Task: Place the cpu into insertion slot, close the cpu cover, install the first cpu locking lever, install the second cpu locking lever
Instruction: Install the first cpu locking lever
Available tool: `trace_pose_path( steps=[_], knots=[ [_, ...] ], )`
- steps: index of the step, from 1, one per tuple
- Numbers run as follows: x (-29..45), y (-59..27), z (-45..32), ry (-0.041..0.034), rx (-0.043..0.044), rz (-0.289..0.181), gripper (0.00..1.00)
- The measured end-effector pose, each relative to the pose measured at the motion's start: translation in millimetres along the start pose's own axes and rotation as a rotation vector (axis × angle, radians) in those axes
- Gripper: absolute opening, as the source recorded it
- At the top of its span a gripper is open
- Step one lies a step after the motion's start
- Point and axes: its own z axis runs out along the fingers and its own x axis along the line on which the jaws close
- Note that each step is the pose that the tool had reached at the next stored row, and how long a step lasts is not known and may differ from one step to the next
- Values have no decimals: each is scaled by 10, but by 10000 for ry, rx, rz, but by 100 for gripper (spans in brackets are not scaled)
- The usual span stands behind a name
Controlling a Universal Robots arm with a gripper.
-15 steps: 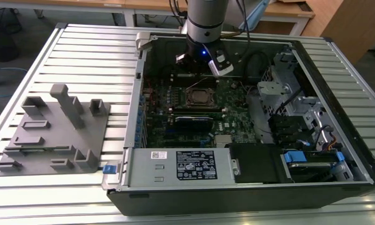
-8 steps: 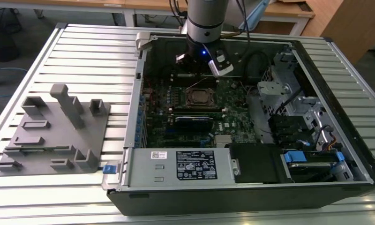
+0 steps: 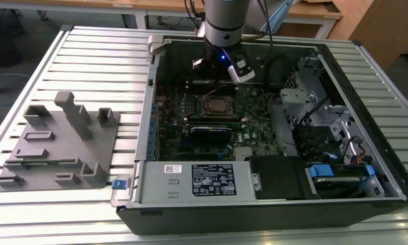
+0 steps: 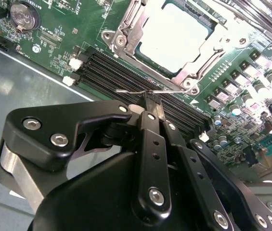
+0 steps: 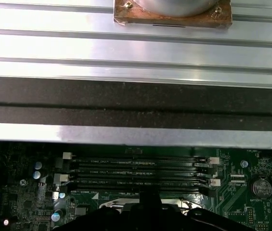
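The arm [image 3: 224, 25] reaches down into the open case [image 3: 147, 153], which lies on the slatted worktop [image 3: 102, 56]. It stands over the far edge of the green board [image 3: 258, 120], just behind the slot [image 3: 209, 100].

In the second wrist view the cpu [image 4: 174, 36] lies flat in the slot, its bright white top showing through the window of the cover [image 4: 135, 41]. The cover lies down over it, framing it on all sides.

The black tool [image 4: 153, 98] points at the near edge of the cover, over the memory slots [image 4: 107, 72] that run alongside it. Its two fingers [image 4: 148, 107] are pressed together with no gap between them. Their tips meet a thin silvery wire lever [image 4: 131, 90] that runs across just in front of the cover's edge. Whether the wire is pinched between the tips or only touched by them cannot be told.

A coin cell [image 4: 22, 17] sits on the board well to one side of the slot.

In the first wrist view the memory slots [image 5: 140, 171] run side by side across the board, with the dark top of the tool [image 5: 150, 214] just below them.

In the exterior view a grey fixture [image 3: 54, 148] with upright posts lies on the worktop at the exterior view's left, well apart from the case. A silver power supply [image 3: 197, 181] fills the near side of the case.
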Motion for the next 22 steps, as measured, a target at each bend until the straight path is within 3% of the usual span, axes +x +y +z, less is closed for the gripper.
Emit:
trace_pose_path(
  steps=[22],
  knots=[
    [-3,4,45,0,-1,-1,11]
  ],
)
